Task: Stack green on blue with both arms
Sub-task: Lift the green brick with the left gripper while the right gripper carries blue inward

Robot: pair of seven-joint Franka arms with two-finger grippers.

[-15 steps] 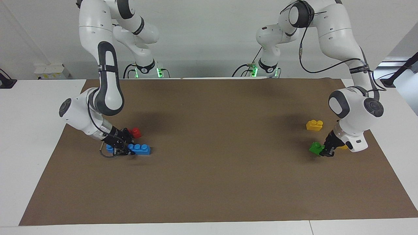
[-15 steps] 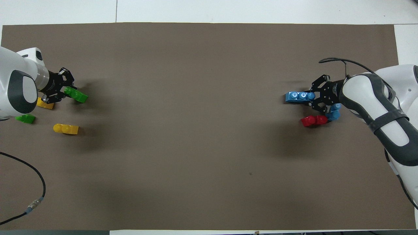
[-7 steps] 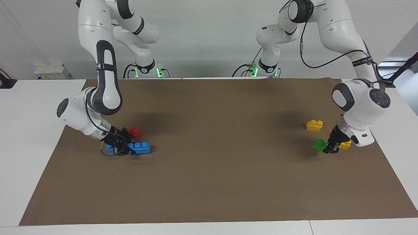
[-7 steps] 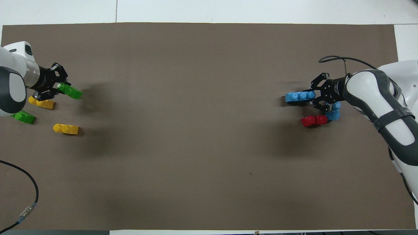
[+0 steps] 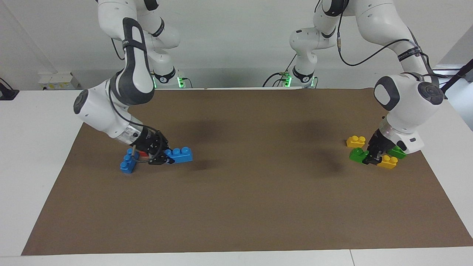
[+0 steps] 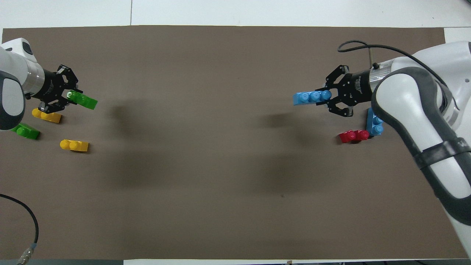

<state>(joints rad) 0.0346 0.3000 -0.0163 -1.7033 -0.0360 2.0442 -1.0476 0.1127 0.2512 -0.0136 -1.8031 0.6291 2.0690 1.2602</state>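
My right gripper [image 5: 162, 158] [image 6: 326, 97] is shut on one end of a long blue brick [image 5: 179, 155] [image 6: 311, 98] with three studs. It holds the brick level, well above the brown mat [image 5: 251, 192], toward the right arm's end. My left gripper [image 5: 370, 158] [image 6: 70, 96] is shut on a small green brick [image 5: 357, 154] [image 6: 84, 100], raised well over the mat at the left arm's end. The green brick sticks out toward the table's middle.
A second blue brick [image 5: 127, 165] [image 6: 374, 123] and a red brick [image 6: 353, 136] lie on the mat under the right arm. By the left gripper lie two yellow bricks [image 6: 46, 115] [image 6: 74, 145] and a second green brick [image 5: 397, 152] [image 6: 25, 131].
The right gripper has lifted the blue brick off the mat and carried it toward the table's middle. The left gripper has raised the green brick.
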